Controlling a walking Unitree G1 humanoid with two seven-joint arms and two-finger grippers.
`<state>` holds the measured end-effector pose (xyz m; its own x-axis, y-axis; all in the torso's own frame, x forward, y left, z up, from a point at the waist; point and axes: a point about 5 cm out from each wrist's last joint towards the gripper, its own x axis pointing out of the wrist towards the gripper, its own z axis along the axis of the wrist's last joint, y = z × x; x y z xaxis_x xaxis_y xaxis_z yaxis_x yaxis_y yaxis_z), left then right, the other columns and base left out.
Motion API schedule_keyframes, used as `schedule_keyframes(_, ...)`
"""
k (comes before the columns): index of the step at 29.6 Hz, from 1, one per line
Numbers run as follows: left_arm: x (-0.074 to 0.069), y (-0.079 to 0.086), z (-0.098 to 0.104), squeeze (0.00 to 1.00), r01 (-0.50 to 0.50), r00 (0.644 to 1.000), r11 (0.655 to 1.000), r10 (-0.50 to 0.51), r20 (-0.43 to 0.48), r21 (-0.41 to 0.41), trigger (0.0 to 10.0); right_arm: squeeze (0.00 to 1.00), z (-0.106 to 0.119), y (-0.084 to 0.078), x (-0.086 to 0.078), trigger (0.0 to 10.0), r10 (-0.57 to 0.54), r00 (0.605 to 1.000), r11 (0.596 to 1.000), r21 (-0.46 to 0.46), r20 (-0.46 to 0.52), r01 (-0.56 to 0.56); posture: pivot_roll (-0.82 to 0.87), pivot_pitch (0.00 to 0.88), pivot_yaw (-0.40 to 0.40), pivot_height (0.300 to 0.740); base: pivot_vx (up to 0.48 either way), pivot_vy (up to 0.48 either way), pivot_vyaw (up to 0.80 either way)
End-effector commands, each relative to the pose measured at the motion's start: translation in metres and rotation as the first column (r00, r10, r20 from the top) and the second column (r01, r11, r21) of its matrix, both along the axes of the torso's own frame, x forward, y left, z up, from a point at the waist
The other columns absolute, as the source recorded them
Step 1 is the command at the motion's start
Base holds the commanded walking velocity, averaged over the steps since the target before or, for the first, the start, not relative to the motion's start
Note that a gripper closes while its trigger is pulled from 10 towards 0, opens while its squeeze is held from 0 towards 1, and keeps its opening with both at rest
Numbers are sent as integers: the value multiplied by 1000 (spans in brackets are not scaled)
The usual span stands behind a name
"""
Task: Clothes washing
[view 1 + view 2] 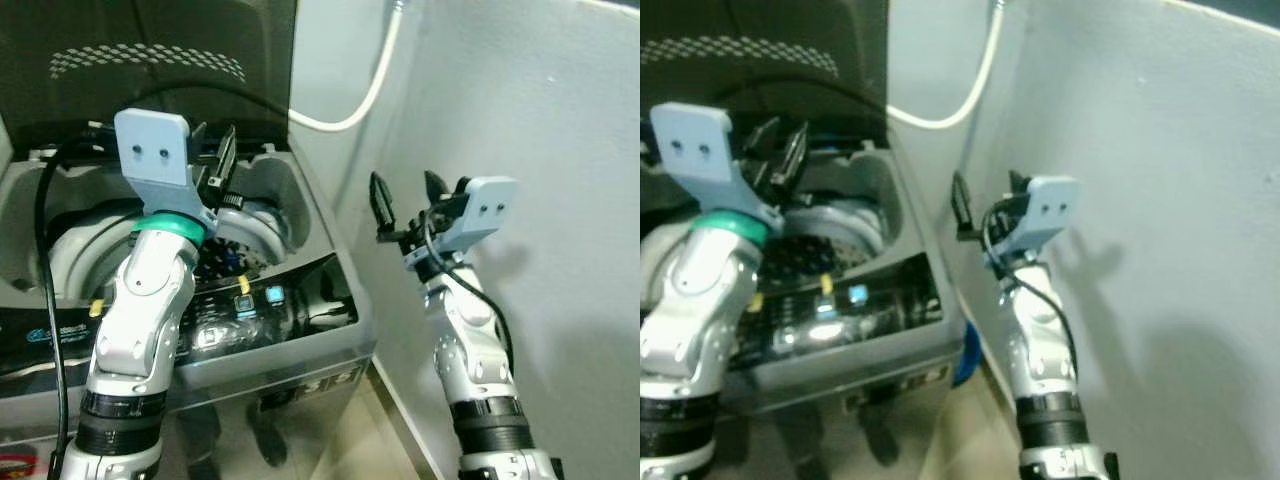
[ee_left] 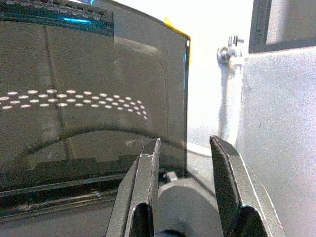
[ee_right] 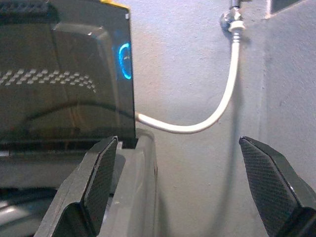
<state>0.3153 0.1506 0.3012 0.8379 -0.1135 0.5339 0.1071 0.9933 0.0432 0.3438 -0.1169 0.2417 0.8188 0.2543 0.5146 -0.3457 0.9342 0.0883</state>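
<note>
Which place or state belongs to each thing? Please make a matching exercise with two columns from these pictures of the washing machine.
Things:
1. lid
2. hose
3. left end effector
4. right end effector

Places or states:
a. white, curving along the wall behind the washing machine
b. raised upright, dark, with a pattern of pale dots
c. open, in the gap beside the machine, near the wall
d. open, above the drum opening

Pairs: 1-b, 2-a, 3-d, 4-c

The floor (image 1: 390,440) is pale and carries a top-loading washing machine (image 1: 300,345), which stands directly on it beside the grey wall (image 1: 560,150). A blue object (image 1: 970,355) sits low between machine and wall.
</note>
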Motion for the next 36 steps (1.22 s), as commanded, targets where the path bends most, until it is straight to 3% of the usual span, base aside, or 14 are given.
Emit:
schedule_keyframes(1, 0, -1, -3, 0, -2, 1000, 1000, 2, -2, -18, 10000, 0, 4, -2, 0, 10000, 7, 1000, 1000, -25, 7, -7, 22, 16, -136, 740, 0, 0, 0)
schedule_keyframes(7, -3, -5, -7, 0, -36, 999, 996, 37, 10, -80, 10000, 0, 14, -10, 6, 10000, 25, 999, 996, -91, 21, -22, 31, 11, -171, 740, 0, 0, 0)
schedule_keyframes(12, -4, -7, -11, 0, -31, 1000, 996, 31, -1, -88, 10000, 0, 22, -10, 9, 10000, 6, 999, 997, -82, 45, -3, 47, 13, -130, 740, 0, 0, 0)
schedule_keyframes(16, 3, 1, -3, 0, 0, 1000, 999, -1, -19, -45, 10000, 0, 16, -6, 5, 10000, -30, 998, 999, -22, 49, 31, 52, 16, -16, 740, 0, 0, 0)
schedule_keyframes(18, 4, 3, -2, 0, 2, 1000, 999, -3, -22, -39, 10000, 0, 15, -4, 3, 10000, -33, 998, 999, -15, 47, 34, 54, 17, -1, 740, 0, 0, 0)
schedule_keyframes(21, 11, 2, 2, 0, 39, 998, 999, -39, -39, 5, 10000, 0, 5, -11, -3, 10000, -88, 995, 996, 22, 40, 87, 49, 21, 99, 740, 0, 0, 0)
schedule_keyframes(26, 16, -1, 1, 0, 70, 996, 996, -67, -60, 47, 10000, 0, 0, -22, -8, 10000, -152, 987, 988, 47, 42, 150, 15, 17, 142, 740, 0, 0, 0)
schedule_keyframes(36, 18, 1, -9, 0, 61, 996, 998, -59, -73, 13, 10000, 0, 11, -23, -9, 10000, -134, 989, 991, 17, 69, 133, -13, 0, 67, 740, 0, 0, 0)
